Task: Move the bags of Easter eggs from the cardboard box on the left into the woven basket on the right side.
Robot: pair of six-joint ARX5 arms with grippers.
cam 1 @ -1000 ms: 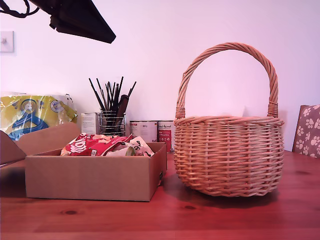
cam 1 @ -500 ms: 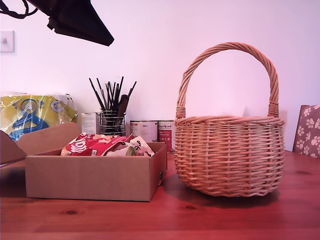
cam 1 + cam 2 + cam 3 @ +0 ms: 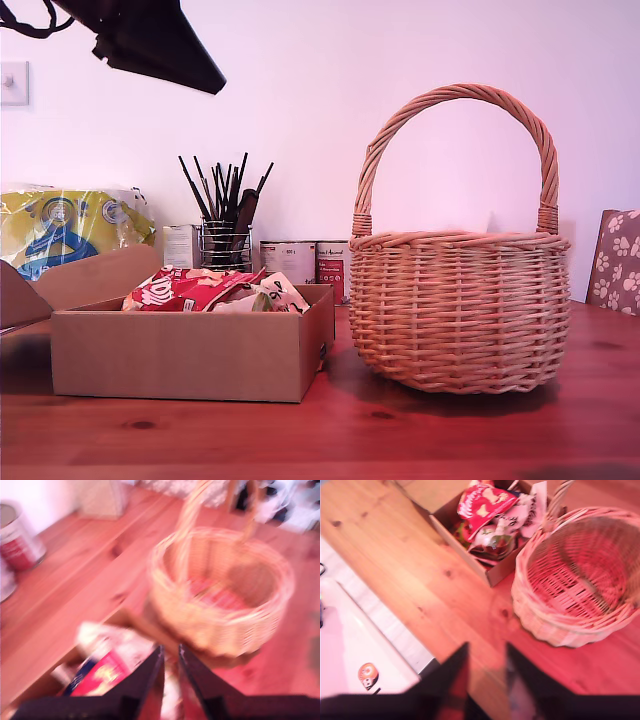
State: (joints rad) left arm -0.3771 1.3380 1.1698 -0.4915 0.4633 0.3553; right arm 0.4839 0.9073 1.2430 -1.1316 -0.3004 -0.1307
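My first hand (image 3: 170, 662) above box rim (image 3: 132, 617)

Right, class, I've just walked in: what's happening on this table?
A two-armed robot is moving egg bags from the box into the basket. The basket is empty. My first gripper hangs over the box with nothing visible between its jaws; my second gripper is open above the table.

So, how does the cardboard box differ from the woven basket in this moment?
The cardboard box is low, straight-sided and plain brown; the woven basket is taller, round and light tan wicker. The basket has a tall arched handle; the box has a long open flap. Red and cream bags of Easter eggs pile above the box's rim; the basket is empty. Both stand on the wooden table.
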